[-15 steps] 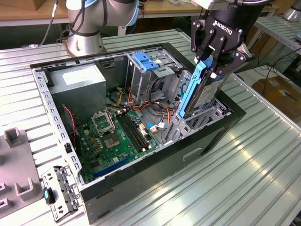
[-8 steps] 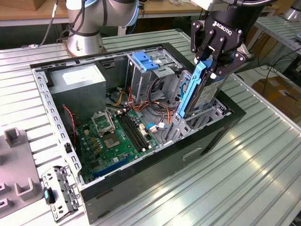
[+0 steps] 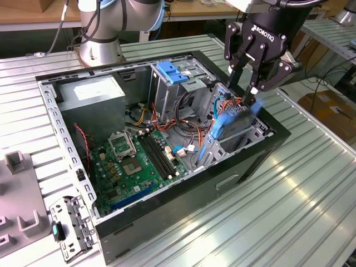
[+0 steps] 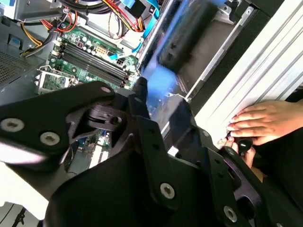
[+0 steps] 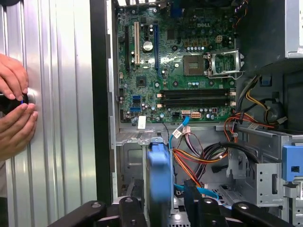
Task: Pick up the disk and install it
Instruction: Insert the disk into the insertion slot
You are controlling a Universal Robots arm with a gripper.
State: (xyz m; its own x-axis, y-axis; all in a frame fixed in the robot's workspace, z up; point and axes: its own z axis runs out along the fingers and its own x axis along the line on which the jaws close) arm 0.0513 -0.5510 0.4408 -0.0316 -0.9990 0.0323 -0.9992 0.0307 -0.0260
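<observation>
The disk (image 3: 233, 119) stands on edge, tilted and blurred, at the drive bay in the near corner of the open computer case (image 3: 183, 203) on the exterior view's right. Its blue side rail (image 5: 158, 165) shows in the first wrist view, and its dark body (image 4: 184, 33) is a smear in the second wrist view. My gripper (image 3: 243, 88) hangs just above it, open. The fingers (image 5: 132, 208) stand wider than the disk's edge, with a gap on one side.
Inside the case are the green motherboard (image 3: 133, 161), a grey power-supply box (image 3: 92, 94), a metal drive cage with a blue latch (image 3: 169, 72), and loose cables (image 5: 199, 156). A person's hands (image 5: 14, 113) rest on the ribbed metal table (image 3: 289, 200) beside the case.
</observation>
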